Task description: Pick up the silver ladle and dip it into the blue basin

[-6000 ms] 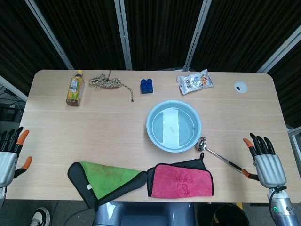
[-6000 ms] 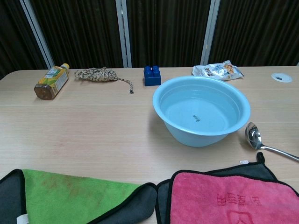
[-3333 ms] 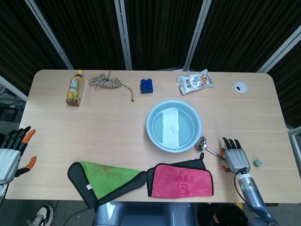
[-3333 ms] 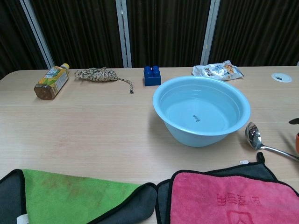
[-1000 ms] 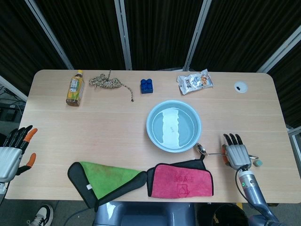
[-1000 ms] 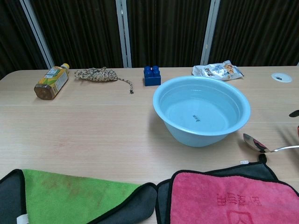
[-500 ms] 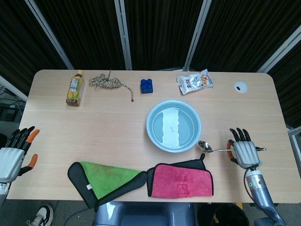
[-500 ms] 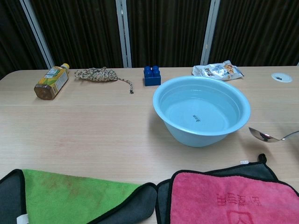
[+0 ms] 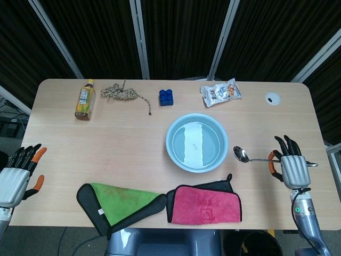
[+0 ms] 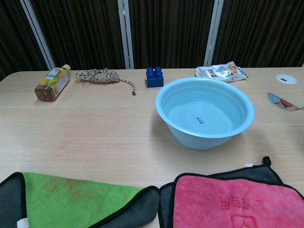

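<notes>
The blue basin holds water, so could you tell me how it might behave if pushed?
The blue basin would probably feel heavy, since water covers its bottom. It looks wide and low, so tipping seems unlikely. A quick shove could slosh water toward the rim, and it may slide on the smooth table.

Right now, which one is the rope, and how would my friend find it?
Start at the blue basin in the middle of the table, then look to the far edge. The rope lies between the bottle and the blue block: a tangled tan bundle with one loose tail.
</notes>
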Tool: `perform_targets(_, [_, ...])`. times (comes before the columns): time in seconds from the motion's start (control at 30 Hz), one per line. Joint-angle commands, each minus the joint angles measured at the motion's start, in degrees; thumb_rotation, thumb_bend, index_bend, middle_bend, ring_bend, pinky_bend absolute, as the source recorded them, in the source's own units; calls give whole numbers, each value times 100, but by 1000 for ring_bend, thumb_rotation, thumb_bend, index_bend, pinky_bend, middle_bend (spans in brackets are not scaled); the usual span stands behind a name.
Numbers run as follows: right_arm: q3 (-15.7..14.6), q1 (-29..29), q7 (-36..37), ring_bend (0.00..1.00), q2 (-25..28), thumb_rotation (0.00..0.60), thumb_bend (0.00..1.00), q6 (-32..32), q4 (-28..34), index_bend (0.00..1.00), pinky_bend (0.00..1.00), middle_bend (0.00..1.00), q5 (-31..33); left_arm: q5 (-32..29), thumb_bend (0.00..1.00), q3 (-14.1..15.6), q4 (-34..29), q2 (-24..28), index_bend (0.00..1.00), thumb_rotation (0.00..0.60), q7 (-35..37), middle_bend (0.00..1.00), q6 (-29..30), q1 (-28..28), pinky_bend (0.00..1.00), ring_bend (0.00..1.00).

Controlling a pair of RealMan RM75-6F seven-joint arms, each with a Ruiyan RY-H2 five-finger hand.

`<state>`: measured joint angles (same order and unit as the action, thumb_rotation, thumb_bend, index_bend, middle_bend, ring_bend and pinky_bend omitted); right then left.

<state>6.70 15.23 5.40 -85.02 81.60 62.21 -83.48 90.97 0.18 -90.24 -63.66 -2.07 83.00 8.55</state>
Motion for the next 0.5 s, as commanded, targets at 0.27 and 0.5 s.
perform_targets(0.27, [91,-138,340,0,-390,600,474,1366,-377,670,165,154,-673,4,500,13,-38,-41,16,600,-108,0,-72,35,0,0])
perform_targets(0.5, [-51,-85,108,0,-920,600,471,1942,-671,670,165,159,-1185,27,500,27,-40,-11,18,600,-22,0,-97,55,0,0])
